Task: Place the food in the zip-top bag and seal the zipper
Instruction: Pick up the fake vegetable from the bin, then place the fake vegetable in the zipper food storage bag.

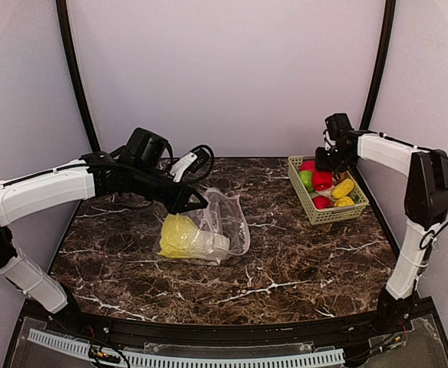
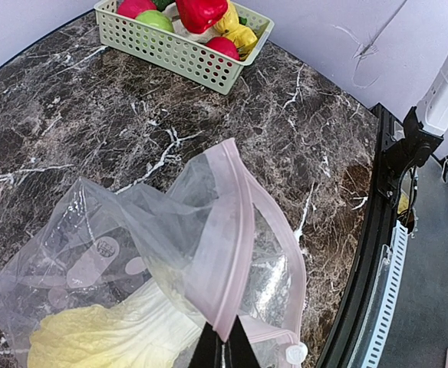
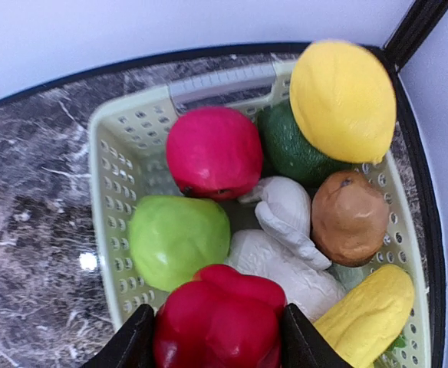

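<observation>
- Bag (image 1: 222, 221): clear, floppy, lying on the dark marble worktop (image 1: 285, 268) a little left of centre, well away from every edge. Its mouth is lifted and gapes open towards the right edge.
- Cabbage (image 2: 93, 333): yellow-white and leafy, inside the bag at its near-left end, resting on the bottom layer.
- Zipper (image 2: 235, 253): a pale pink strip along the bag mouth. It is unsealed, and the two sides are parted into a loop. The white slider tab (image 2: 295, 353) sits at the near end of the strip.
- Left claw (image 2: 224, 351): fingers closed to a thin pinch on the upper zipper, holding that edge up off the worktop.
- Basket (image 1: 327, 216): light green mesh, at the far right corner of the worktop.
- Right claw (image 3: 218, 341): over the basket, with a finger on either side of a red pepper (image 3: 220, 318), gripping it. In the left wrist view the pepper is raised above the basket rim.
- In the basket are a lemon (image 3: 343, 100), a red apple (image 3: 212, 152), a green apple (image 3: 178, 241), a dark green fruit (image 3: 289, 149), a brown fruit (image 3: 349, 217), a white lumpy piece (image 3: 285, 245) and a long yellow piece (image 3: 370, 314).
</observation>
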Robot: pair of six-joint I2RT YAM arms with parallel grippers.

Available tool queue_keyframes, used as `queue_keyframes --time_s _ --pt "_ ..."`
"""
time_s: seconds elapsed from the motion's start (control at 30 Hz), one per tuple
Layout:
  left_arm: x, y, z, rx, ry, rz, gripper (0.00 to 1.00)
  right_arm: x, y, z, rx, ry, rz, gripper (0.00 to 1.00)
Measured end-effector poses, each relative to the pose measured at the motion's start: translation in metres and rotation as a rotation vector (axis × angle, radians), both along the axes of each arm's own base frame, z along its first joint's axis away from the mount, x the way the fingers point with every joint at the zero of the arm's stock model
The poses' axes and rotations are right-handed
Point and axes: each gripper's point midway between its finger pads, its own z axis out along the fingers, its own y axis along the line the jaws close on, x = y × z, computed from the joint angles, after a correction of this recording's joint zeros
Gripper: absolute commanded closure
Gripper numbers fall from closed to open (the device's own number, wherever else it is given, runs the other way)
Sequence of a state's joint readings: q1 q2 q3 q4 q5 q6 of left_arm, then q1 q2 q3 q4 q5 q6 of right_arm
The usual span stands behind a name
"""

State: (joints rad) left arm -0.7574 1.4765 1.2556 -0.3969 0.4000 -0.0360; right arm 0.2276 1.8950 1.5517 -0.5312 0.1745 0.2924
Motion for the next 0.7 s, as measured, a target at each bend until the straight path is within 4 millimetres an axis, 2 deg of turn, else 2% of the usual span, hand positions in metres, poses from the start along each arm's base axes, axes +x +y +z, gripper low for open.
queue_keyframes --time_s 0.2,0.33,0.43,0.53,0.7 --pt "-0.001 0.0 0.0 0.001 0.001 -0.001 0.99 -0.011 0.011 0.087 0.093 -0.18 0.06 0.52" --pt "-0.002 -0.001 0.0 0.001 0.001 -0.005 0.99 -0.032 0.03 0.12 0.168 -0.254 0.147 0.52" --pt "-0.003 -0.002 0.0 0.0 0.002 -0.01 0.99 -0.067 0.057 0.133 0.235 -0.279 0.259 0.52" --pt "-0.004 -0.003 0.0 0.0 0.002 -0.013 0.99 -0.113 0.09 0.141 0.326 -0.288 0.406 0.54" --pt "-0.005 -0.004 0.0 0.0 0.001 -0.018 0.99 -0.185 0.131 0.153 0.46 -0.297 0.613 0.55"
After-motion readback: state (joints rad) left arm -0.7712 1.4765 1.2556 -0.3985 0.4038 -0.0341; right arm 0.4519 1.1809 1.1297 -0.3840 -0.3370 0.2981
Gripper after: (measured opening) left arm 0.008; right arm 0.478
